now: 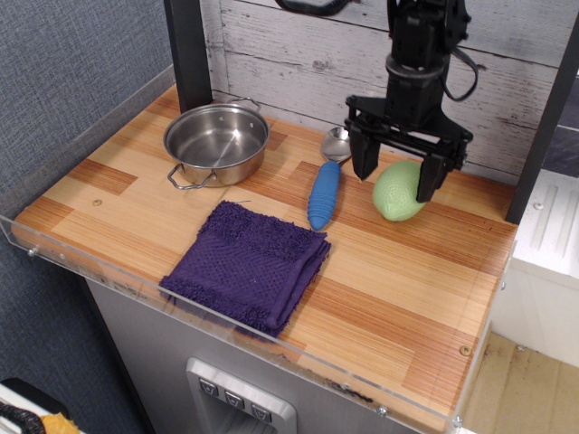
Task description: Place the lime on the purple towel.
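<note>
In the single view, the lime [395,192] lies on the desk [407,271], behind and to the right of the purple towel [249,263] and well apart from it, so nothing is placed yet. The tool [396,183] hangs spread wide, its prongs straddling the lime, gripping nothing; grasp, carry and release remain. A spoon [324,188] lies just left of the lime, toward the towel; a pot [217,140] stands far left.

The robot arm [421,54] at the upper right of the frame is matte black throughout, a blocky column with a black cable looping off its right side. It ends in a black gripper [395,181] with a wide crossbar and two stubby, squared fingers [362,161].
</note>
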`<state>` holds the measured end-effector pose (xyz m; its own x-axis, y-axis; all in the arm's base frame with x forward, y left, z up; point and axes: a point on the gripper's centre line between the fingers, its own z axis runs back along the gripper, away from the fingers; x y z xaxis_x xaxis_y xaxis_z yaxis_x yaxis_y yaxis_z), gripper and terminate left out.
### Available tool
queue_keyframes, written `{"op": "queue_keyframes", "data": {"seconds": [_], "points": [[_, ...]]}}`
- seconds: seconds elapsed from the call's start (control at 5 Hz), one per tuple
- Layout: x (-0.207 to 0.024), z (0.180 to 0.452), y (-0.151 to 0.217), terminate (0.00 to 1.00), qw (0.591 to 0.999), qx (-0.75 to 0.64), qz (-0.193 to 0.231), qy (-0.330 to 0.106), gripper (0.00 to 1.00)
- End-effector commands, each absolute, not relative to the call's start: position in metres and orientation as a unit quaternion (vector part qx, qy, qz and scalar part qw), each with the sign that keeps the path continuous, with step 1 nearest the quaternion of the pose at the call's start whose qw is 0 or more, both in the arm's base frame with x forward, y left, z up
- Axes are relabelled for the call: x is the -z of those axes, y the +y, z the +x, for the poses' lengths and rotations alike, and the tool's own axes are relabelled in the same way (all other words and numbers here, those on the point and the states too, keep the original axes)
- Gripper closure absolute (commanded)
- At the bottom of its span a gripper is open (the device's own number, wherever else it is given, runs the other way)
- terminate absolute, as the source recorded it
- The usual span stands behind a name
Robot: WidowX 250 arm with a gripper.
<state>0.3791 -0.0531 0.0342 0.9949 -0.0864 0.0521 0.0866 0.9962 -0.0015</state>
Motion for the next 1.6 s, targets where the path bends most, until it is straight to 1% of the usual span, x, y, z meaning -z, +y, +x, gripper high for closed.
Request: {"op": "queue_keyframes", "data": {"seconds": [0.0, 0.2, 0.4, 0.6, 0.8, 1.0, 1.2, 1.4], "points": [[-0.032, 0.391, -0.072, 0.0, 0.998, 0.065, 0.0, -0.028, 0.0], [-0.036, 0.39, -0.077, 0.0, 0.997, 0.075, 0.007, -0.025, 1.0], [-0.061, 0.387, -0.078, 0.0, 0.994, 0.105, 0.004, -0.038, 1.0], [-0.099, 0.371, -0.055, 0.0, 0.989, 0.135, 0.016, -0.052, 1.0], [-0.117, 0.334, -0.003, 0.0, 0.989, 0.127, 0.01, -0.081, 1.0], [-0.102, 0.304, 0.032, 0.0, 0.99, 0.121, -0.003, -0.075, 1.0], [-0.083, 0.28, 0.031, 0.0, 0.989, 0.137, -0.004, -0.054, 1.0], [-0.071, 0.273, 0.017, 0.0, 0.988, 0.147, -0.016, -0.051, 1.0]]}}
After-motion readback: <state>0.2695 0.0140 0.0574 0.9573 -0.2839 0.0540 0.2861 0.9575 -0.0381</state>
